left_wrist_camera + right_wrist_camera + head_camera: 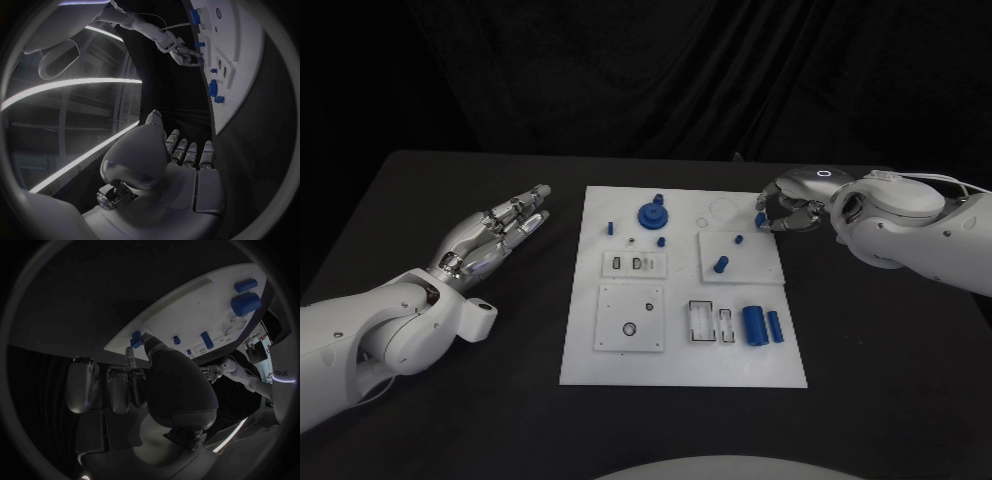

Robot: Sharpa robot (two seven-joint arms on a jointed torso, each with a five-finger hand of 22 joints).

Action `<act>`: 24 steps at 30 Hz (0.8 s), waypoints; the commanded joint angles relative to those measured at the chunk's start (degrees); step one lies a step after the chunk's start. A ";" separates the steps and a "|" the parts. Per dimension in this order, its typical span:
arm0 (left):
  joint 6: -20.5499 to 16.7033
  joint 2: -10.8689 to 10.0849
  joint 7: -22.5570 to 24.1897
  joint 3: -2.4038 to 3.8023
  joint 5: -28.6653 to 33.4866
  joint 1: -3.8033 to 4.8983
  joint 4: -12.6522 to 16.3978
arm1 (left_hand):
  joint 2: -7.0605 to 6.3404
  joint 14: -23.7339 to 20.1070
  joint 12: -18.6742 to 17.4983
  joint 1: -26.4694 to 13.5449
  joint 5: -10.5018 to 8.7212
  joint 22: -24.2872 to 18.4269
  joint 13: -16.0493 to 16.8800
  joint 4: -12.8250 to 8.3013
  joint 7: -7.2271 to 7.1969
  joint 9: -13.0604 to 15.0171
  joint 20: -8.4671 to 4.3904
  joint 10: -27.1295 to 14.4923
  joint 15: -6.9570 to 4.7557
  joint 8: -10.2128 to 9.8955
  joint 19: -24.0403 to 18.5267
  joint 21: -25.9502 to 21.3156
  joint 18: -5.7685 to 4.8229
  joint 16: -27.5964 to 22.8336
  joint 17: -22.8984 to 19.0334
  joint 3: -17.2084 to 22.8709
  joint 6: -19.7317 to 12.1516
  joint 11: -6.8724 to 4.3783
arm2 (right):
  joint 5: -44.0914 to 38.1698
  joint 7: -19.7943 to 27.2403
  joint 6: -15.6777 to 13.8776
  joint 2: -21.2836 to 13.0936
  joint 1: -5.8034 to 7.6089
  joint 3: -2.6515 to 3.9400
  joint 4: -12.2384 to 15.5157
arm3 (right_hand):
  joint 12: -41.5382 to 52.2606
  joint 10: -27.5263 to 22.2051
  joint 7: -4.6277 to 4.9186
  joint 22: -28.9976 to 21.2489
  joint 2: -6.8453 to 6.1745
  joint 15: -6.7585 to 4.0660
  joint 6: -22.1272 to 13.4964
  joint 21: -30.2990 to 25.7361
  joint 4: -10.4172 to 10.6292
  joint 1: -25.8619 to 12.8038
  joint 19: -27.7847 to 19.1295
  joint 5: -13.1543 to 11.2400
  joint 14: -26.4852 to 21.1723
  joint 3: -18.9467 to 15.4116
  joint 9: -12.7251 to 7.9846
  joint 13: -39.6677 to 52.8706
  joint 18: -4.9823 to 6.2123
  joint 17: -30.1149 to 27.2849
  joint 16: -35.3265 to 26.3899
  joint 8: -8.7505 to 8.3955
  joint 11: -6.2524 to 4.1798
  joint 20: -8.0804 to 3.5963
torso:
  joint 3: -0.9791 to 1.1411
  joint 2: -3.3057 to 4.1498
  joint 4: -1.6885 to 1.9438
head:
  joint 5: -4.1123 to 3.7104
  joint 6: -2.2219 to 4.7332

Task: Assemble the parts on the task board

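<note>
— What do we see of the right hand [788, 212]?
— At the board's [678, 300] far right corner, fingers curled; in its wrist view the fingertips pinch a small blue part [135, 338] at the board's edge.
— And the left hand [498, 232]?
— It is held above the bench [444, 200], left of the board, fingers stretched out and apart, holding nothing. Other parts sit on the board.

Left hand [499, 232] raised, fingers spread, holding nothing. Right hand [786, 212] fingers curled, pinching small blue part [762, 221].
</note>
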 commanded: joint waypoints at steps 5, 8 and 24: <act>0.97 0.12 9.22 0.04 -0.10 0.05 0.02 | 0.31 -0.03 -0.33 0.19 0.45 0.11 -0.08 0.01 0.24 -0.04 0.64 -0.07 0.54 0.05 0.12 0.07 1.05 -0.39 -0.06 0.42 -0.26 0.41 | -0.29 -1.29 -0.70 0.14 -0.33 0.02 -0.19 | 0.15 5.97 -0.01 11.22 0.02 -0.37 -1.17 -0.45 0.36 1.11 -0.09 0.11 6.11 -0.30 4.33 15.08 -0.66 15.09 0.17 1.27 -0.14 0.09 | 0.03 -0.02 -0.06 | 0.08 -0.19; 1.01 0.12 9.19 0.04 -0.10 0.05 0.00 | 0.32 -0.03 -0.31 0.20 0.50 0.12 -0.07 0.01 0.31 -0.04 0.69 -0.05 0.58 0.05 0.13 0.09 1.05 -0.39 -0.06 0.42 -0.28 0.40 | -0.29 -1.33 -0.72 0.25 -0.37 0.02 -0.29 | 0.15 5.97 -0.05 11.23 0.10 -0.38 -1.36 -0.44 0.33 1.32 -0.07 0.12 6.11 -0.31 5.50 15.08 -0.67 15.09 0.17 1.61 -0.16 0.07 | 0.02 -0.02 -0.02 | 0.05 -0.22; 1.19 0.14 9.01 0.04 -0.10 0.05 -0.08 | 0.37 -0.03 -0.29 0.22 0.75 0.12 -0.07 0.00 0.43 -0.04 0.82 -0.03 0.69 0.05 0.14 0.09 1.06 -0.39 -0.06 0.46 -0.32 0.48 | -0.29 -1.47 -0.70 0.76 -0.58 0.02 -0.99 | 0.15 5.97 -0.23 11.14 1.12 -0.42 -1.43 -0.79 -0.35 2.38 -0.22 0.14 6.11 0.11 9.40 15.08 -0.60 15.09 0.17 2.68 -0.33 0.05 | 0.04 0.04 -0.10 | 0.11 -0.39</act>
